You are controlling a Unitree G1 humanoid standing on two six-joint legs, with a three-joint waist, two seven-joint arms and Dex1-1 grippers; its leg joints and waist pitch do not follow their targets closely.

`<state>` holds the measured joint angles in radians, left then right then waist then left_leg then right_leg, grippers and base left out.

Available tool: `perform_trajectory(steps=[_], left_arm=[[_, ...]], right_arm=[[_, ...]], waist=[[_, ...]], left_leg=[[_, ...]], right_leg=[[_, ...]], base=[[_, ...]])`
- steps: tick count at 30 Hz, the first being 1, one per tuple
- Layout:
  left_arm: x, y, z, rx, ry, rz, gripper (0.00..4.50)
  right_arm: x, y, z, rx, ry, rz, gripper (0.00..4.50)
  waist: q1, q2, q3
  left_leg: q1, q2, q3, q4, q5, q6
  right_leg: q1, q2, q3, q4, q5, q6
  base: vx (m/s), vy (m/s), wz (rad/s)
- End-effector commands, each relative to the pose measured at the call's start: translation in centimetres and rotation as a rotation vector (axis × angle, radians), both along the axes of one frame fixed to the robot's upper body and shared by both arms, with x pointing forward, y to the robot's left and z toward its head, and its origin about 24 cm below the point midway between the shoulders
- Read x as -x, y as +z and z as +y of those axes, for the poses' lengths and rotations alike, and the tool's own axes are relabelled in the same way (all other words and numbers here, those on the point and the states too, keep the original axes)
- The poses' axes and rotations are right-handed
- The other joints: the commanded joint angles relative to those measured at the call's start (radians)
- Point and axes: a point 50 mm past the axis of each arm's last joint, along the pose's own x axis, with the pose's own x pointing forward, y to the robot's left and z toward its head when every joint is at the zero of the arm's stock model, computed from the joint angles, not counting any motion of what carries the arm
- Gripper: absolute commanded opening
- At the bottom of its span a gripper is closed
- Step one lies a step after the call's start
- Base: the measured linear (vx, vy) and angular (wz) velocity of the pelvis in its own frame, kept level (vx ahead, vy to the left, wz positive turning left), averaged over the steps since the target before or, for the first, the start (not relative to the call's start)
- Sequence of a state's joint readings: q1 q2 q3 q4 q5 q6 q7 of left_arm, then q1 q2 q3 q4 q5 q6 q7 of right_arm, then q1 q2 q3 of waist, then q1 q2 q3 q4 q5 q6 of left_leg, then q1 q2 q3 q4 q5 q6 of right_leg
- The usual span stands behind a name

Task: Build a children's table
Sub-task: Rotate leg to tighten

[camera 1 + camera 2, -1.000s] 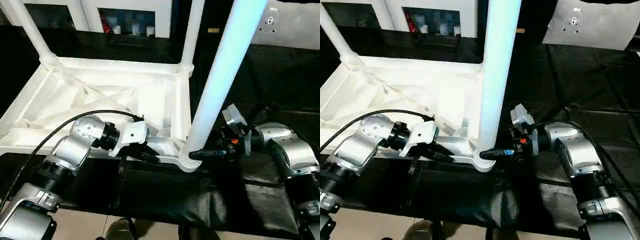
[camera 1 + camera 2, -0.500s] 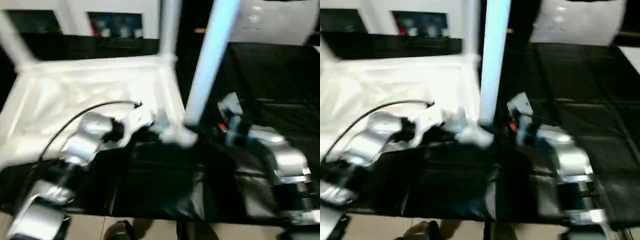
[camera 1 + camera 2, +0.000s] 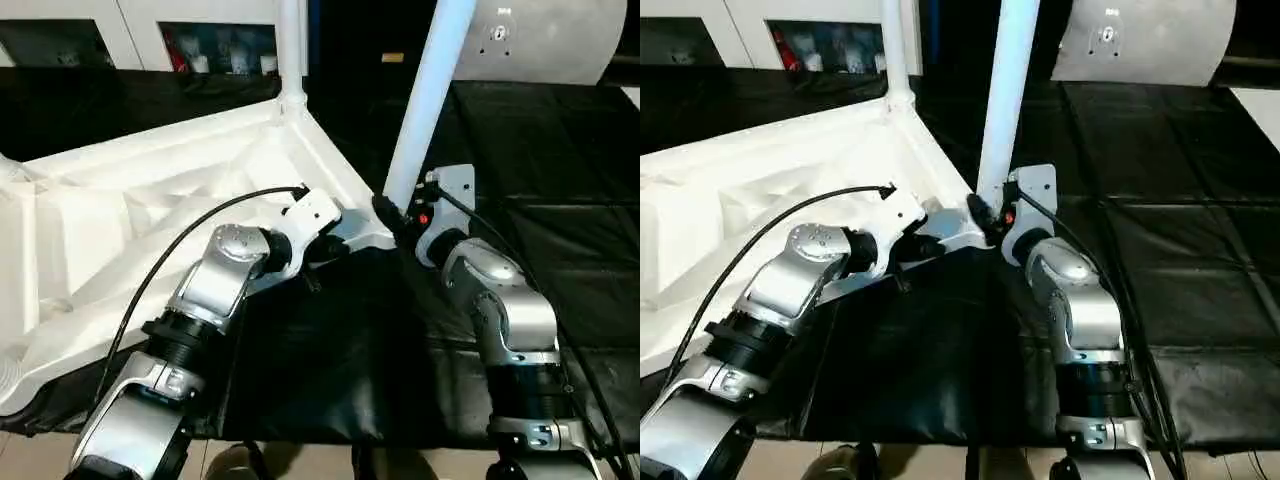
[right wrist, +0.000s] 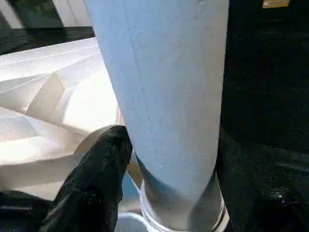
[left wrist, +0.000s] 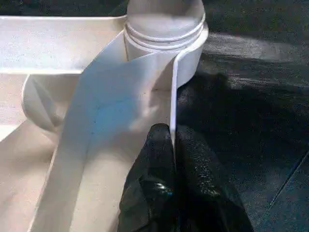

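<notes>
The white tabletop point(image 3: 150, 210) lies upside down on black cloth, ribbed underside up and turned at an angle. One white leg point(image 3: 292, 50) stands in the far corner socket. A second leg point(image 3: 425, 100) stands in the corner socket point(image 5: 164, 29) nearest my grippers. My left gripper point(image 5: 172, 133) is shut on the thin rim wall of the tabletop just beside that socket, also seen from above point(image 3: 322, 250). My right gripper point(image 3: 387, 210) is shut on the base of the second leg point(image 4: 164, 96), with one black finger point(image 4: 96, 174) pressed against its side.
Black cloth point(image 3: 560, 200) covers the work surface to the right and in front. A white cabinet with glass doors point(image 3: 215, 35) stands behind. A pale grey panel point(image 3: 540, 40) leans at the back right. Floor shows below the cloth's front edge.
The tabletop has swung round, so its near corner with the leg now points right and sits farther from me. Both grippers kept their holds. The head camera also shifted.
</notes>
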<state>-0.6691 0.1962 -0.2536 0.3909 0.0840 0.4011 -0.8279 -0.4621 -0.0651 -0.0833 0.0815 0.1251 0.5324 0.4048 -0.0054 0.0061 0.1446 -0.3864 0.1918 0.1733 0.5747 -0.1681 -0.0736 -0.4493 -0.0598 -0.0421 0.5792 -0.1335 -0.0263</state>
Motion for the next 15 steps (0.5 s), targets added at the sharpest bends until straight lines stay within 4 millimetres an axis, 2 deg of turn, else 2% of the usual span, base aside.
perform_trajectory(steps=[1,2,5,6,7,9,10,11,12,14,15], left_arm=[[0.3,1.0,-1.0,0.013,-0.083,-0.068,0.00],[0.4,0.9,-0.6,0.003,-0.106,-0.076,0.00],[0.7,0.6,0.3,-0.021,-0.137,-0.059,0.00],[1.0,0.4,1.2,-0.036,-0.164,-0.035,0.00],[1.2,0.3,1.6,-0.038,-0.179,-0.029,0.00],[1.4,0.3,1.9,-0.035,-0.202,-0.021,0.00],[1.8,0.2,2.4,-0.033,-0.245,-0.002,0.00],[2.0,0.2,2.7,-0.045,-0.282,-0.005,0.00],[2.3,0.1,2.9,-0.054,-0.317,0.000,0.00],[2.3,0.1,3.0,-0.055,-0.320,0.001,0.00],[3.0,-0.1,3.7,-0.077,-0.422,0.017,0.00]], right_arm=[[1.4,-1.1,2.7,-0.029,0.254,0.028,3.15],[1.4,-1.2,2.0,-0.011,0.258,0.019,3.24],[1.4,-1.1,0.6,0.005,0.286,-0.004,3.53],[1.6,-0.9,-0.9,0.053,0.344,-0.034,3.62],[1.7,-0.8,-1.6,0.090,0.375,-0.046,3.69],[1.8,-0.8,-2.2,0.133,0.405,-0.054,3.88],[2.2,-0.6,-3.3,0.176,0.456,-0.058,4.06],[2.4,-0.5,-3.8,0.184,0.489,-0.051,4.06],[2.6,-0.4,-4.2,0.197,0.523,-0.051,4.06],[2.6,-0.4,-4.2,0.198,0.527,-0.051,4.06],[3.2,-0.3,-5.1,0.220,0.635,-0.066,4.06]], waist=[[0.005,-0.010,-0.075],[0.006,-0.012,-0.076],[0.008,-0.009,-0.080],[0.007,-0.009,-0.081],[0.008,-0.010,-0.082],[0.008,-0.009,-0.080],[0.010,-0.011,-0.079],[0.012,-0.011,-0.079],[0.014,-0.018,-0.077],[0.015,-0.014,-0.076],[0.017,-0.013,-0.075]], left_leg=[[0.009,0.014,0.000,-0.059,-0.160,0.092],[0.008,0.015,0.001,-0.058,-0.154,0.103],[0.007,0.016,0.000,-0.056,-0.123,0.115],[0.007,0.017,0.001,-0.055,-0.110,0.123],[0.006,0.017,0.002,-0.053,-0.099,0.133],[0.007,0.019,0.003,-0.053,-0.094,0.148],[0.008,0.019,0.004,-0.053,-0.103,0.152],[0.008,0.020,0.004,-0.053,-0.105,0.152],[0.009,0.021,0.005,-0.054,-0.115,0.153],[0.011,0.023,0.004,-0.055,-0.124,0.148],[0.015,0.025,0.003,-0.055,-0.152,0.143]], right_leg=[[0.074,-0.056,0.036,-0.070,-0.275,-0.180],[0.076,-0.058,0.036,-0.071,-0.269,-0.179],[0.080,-0.059,0.036,-0.062,-0.222,-0.197],[0.080,-0.057,0.036,-0.058,-0.188,-0.210],[0.084,-0.057,0.037,-0.055,-0.150,-0.223],[0.083,-0.055,0.036,-0.053,-0.125,-0.240],[0.082,-0.057,0.035,-0.054,-0.141,-0.242],[0.084,-0.057,0.035,-0.054,-0.152,-0.241],[0.083,-0.058,0.036,-0.057,-0.179,-0.235],[0.079,-0.058,0.036,-0.059,-0.206,-0.232],[0.075,-0.060,0.035,-0.064,-0.249,-0.225]], base=[[0.000,0.000,0.00],[0.000,0.000,0.00],[0.000,0.000,0.00],[0.000,0.000,0.00],[0.000,0.000,0.00],[0.000,0.000,0.00],[0.000,0.000,0.00],[0.000,0.000,0.00],[0.000,0.000,0.00],[0.000,0.000,0.00],[0.000,0.000,0.00]])
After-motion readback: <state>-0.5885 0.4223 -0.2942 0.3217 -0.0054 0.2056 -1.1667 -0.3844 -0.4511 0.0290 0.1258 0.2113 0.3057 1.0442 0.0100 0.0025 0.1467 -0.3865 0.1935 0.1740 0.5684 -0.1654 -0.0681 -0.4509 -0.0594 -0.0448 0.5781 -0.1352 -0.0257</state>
